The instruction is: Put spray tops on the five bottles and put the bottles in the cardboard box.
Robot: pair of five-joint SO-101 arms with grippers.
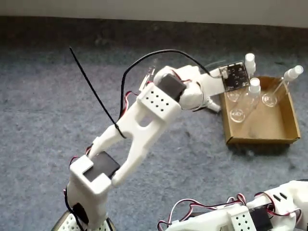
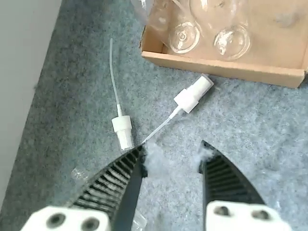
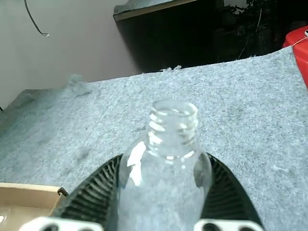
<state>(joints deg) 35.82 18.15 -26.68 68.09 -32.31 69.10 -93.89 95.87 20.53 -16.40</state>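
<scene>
Inside the shallow brown cardboard box [image 1: 276, 124] I count three clear plastic bottles [image 1: 250, 98], all upright and close together, each with a white spray top screwed on. Just outside the box's left wall, two loose white plastic spray tops with thin dip tubes lie on the grey felt-covered worktop [image 2: 250, 125]: one [image 2: 122, 129] with its tube pointing away from me, the other [image 2: 193, 95] closer to the box, its tube ending just beside one finger of my left pincer [image 2: 172, 149]. That pincer hangs partly open over the felt, holding nothing. My right pincer [image 3: 166, 161] grips a fourth clear bottle [image 3: 172, 126] around its body; its threaded neck is bare and uncapped.
</scene>
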